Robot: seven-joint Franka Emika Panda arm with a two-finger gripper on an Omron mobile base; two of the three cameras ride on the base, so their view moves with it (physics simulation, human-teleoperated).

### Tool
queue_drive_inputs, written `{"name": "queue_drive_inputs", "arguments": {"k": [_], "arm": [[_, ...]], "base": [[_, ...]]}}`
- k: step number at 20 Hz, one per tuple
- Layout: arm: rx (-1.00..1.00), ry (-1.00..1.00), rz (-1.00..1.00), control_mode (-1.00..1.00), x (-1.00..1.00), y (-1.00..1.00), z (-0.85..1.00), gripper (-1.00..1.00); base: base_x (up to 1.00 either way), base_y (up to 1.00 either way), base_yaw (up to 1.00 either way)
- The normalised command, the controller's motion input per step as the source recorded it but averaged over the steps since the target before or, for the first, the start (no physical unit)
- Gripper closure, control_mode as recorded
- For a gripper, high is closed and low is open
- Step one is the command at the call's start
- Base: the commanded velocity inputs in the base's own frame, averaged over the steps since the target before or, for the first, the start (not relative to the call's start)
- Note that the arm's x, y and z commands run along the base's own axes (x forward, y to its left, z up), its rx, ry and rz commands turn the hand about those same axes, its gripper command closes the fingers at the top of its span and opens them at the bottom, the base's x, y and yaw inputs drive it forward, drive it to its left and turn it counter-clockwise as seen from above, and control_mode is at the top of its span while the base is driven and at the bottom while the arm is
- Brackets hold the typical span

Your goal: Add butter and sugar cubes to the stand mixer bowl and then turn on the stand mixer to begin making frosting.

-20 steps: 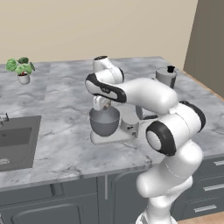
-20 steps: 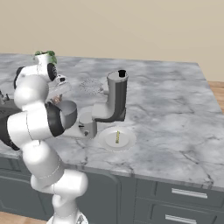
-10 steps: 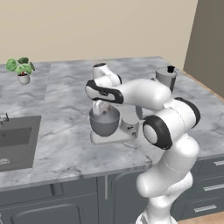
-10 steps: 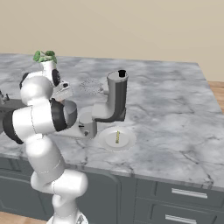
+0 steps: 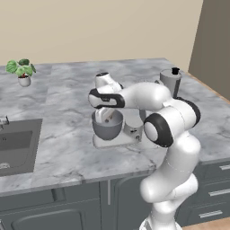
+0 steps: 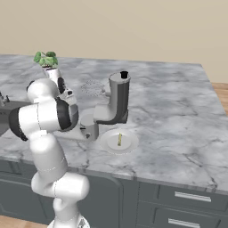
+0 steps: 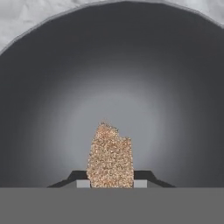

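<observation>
Hand view: sugar cube gripped over bowl

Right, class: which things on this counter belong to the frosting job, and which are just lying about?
Belong to the job:
- grey stand mixer
- deep grey metal mixer bowl
- tan-orange sugar cube, held in the tool over the bowl
- pale yellow-green butter stick on the round white plate

Just lying about:
- small potted green plant
- dark sink
</observation>
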Motion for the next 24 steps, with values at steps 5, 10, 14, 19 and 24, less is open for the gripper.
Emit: {"name": "queue_drive_inputs", "arguments": {"k": [5,10,14,19,24], "arm": [[0.0,0.04,0.0,-1.0,0.18,0.01,-0.26,-1.0],[0.02,0.01,0.0,-1.0,0.04,0.0,-0.02,-1.0],[0.06,-0.03,0.0,-1.0,-0.14,0.0,0.39,-1.0],[0.07,-0.09,0.0,-1.0,-0.44,0.0,0.65,-1.0],[0.08,-0.11,0.0,-1.0,-0.86,-0.06,0.53,-1.0]], "base": [[0.0,0.0,0.0],[0.0,0.0,0.0],[0.0,0.0,0.0],[0.0,0.0,0.0],[0.0,0.0,0.0]]}}
